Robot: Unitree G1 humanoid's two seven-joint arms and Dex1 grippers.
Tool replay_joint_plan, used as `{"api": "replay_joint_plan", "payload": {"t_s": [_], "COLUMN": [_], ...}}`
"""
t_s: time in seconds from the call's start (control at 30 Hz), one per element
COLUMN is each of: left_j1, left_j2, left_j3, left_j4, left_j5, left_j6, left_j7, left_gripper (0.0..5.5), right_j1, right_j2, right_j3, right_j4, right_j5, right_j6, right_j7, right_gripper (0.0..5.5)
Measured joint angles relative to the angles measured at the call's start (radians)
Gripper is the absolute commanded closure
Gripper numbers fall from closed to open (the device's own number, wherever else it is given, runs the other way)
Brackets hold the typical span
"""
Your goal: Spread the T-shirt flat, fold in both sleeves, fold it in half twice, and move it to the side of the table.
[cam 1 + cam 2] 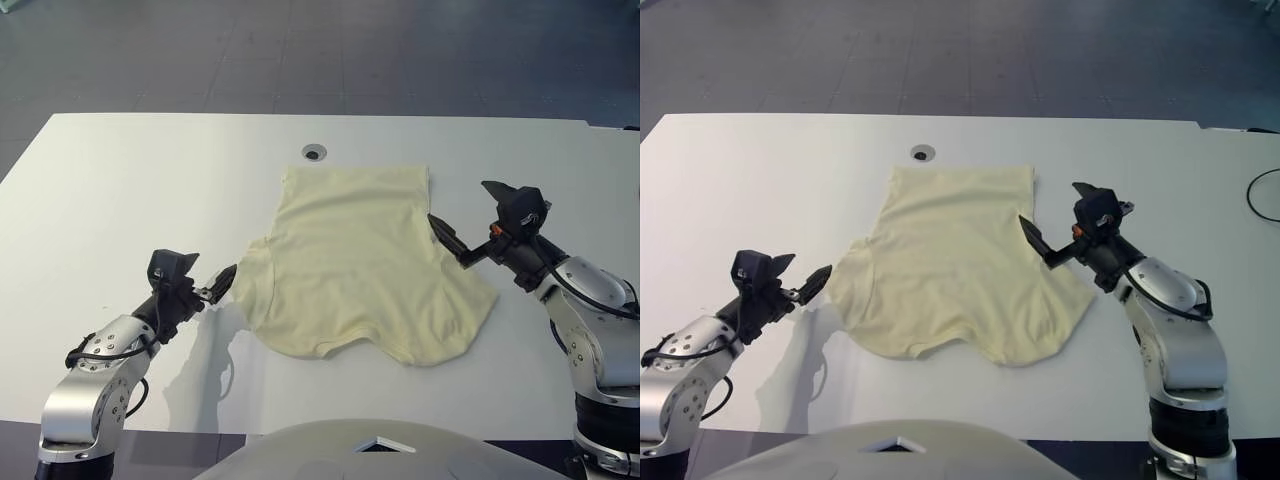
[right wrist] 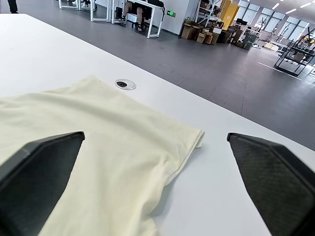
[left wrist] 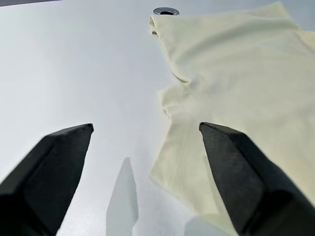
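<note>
A pale yellow T-shirt lies mostly spread on the middle of the white table, its straight hem on the far side and its sleeves bunched on the near side. My left gripper is open, low over the table, just beside the left sleeve. The left wrist view shows the left gripper with the sleeve edge between its fingers, not touching it. My right gripper is open above the shirt's right edge. In the right wrist view the right gripper has the shirt's far right corner ahead of it.
A round cable grommet is set in the table just beyond the hem. A black cable loops at the table's right edge. Bare table surface extends to the left and right of the shirt.
</note>
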Motion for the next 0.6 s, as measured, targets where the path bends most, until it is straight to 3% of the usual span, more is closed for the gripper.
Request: {"api": "replay_joint_plan", "payload": {"t_s": [0.6], "left_j1": [-0.082], "left_j2": [-0.001], "left_j3": [-0.107], "left_j4": [0.190], "left_j5": [0.114], "left_j6": [-0.068], "left_j7": [-0.115], "left_gripper": [5.27], "right_j1": [0.039], "right_j2": [0.000], "right_j3": [0.010], "right_j4": [-0.067], "right_j5": [0.005], "right_j6": [0.022], "right_j7": [-0.015], "right_gripper": [0.10]}}
